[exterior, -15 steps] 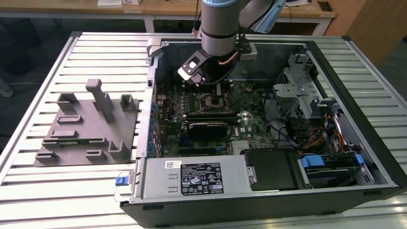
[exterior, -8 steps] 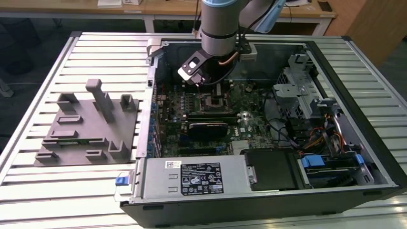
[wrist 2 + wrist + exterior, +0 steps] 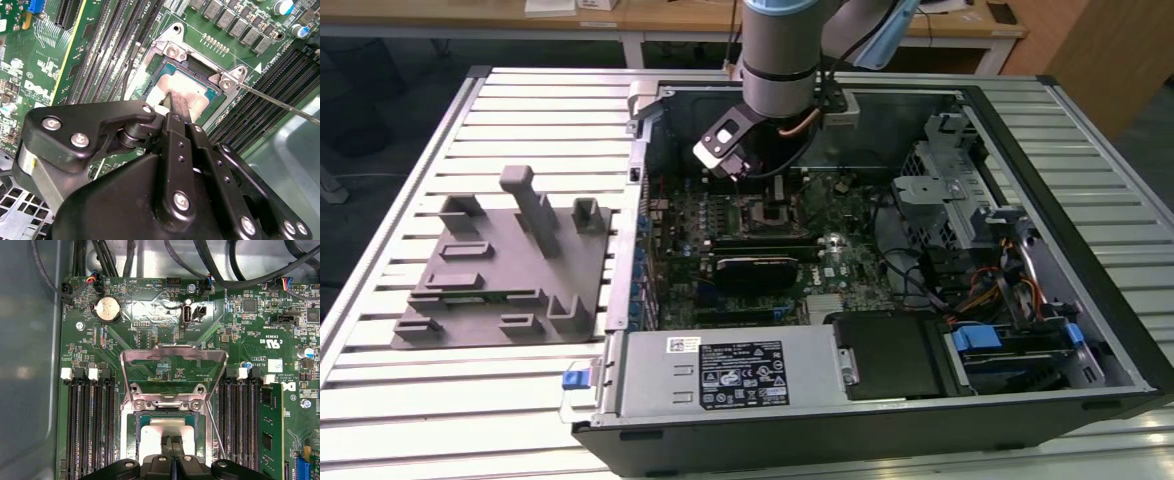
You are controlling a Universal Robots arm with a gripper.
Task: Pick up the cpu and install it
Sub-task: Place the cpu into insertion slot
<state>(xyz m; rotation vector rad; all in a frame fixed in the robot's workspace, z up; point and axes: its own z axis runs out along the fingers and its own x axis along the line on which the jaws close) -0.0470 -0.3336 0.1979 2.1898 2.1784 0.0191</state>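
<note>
The cpu (image 3: 195, 89) lies flat in the motherboard socket (image 3: 172, 50), its silver top and green rim showing in both wrist views (image 3: 152, 434). My gripper (image 3: 176, 102) hangs straight over it with its two thin fingers pressed together and nothing between them; the tips sit at or just above the chip's top (image 3: 172, 441). The socket's metal load plate (image 3: 172, 357) stands flipped open beyond the chip. In the exterior view the gripper (image 3: 767, 182) reaches down into the open computer case above the socket (image 3: 767, 212).
Memory slots (image 3: 90, 425) flank the socket, and a thin lever wire (image 3: 280, 102) sticks out beside it. A black heatsink block (image 3: 754, 270) sits near the socket. A grey fixture tray (image 3: 494, 270) stands on the table at the exterior view's left. Cables and drive bays (image 3: 974, 240) fill the case's right.
</note>
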